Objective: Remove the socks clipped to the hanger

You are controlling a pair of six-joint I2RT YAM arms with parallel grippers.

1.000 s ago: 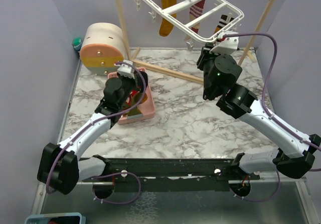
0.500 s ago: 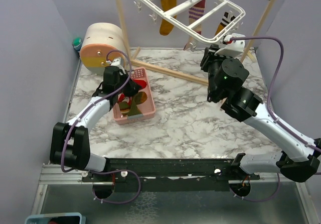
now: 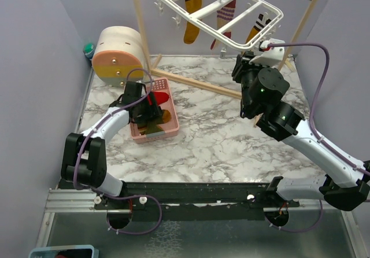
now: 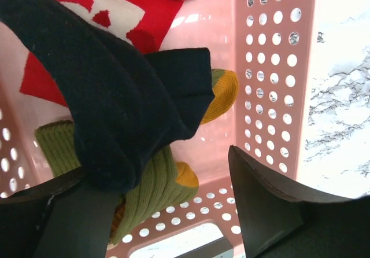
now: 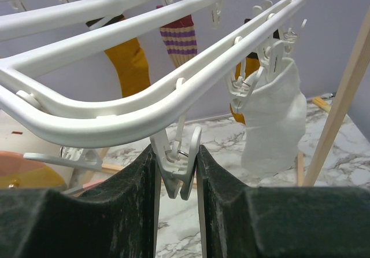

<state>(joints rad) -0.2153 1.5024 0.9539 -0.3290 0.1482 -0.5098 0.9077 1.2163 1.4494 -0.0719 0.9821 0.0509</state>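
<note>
The white hanger (image 3: 231,15) hangs at the back with a mustard sock (image 3: 192,15), a red striped sock (image 3: 226,16) and a black-and-yellow sock (image 3: 258,26) clipped to it. In the right wrist view a white sock (image 5: 274,125) also hangs from the hanger (image 5: 115,113). My right gripper (image 5: 176,159) is shut on an empty white clip (image 5: 180,168) under the frame's rim. My left gripper (image 4: 156,171) stands open inside the pink basket (image 4: 272,96). A black sock (image 4: 115,96) drapes over its left finger, on top of a red sock (image 4: 115,9) and an olive green sock (image 4: 144,183).
A light wooden pole rack (image 3: 141,32) carries the hanger, and one of its poles (image 5: 341,102) stands close to the right of my right gripper. A round peach and cream box (image 3: 118,52) sits at the back left behind the pink basket (image 3: 167,132).
My left gripper has swung further over the basket and opened, letting go of the black sock. My right gripper stayed nearly still at the hanger's near edge.
</note>
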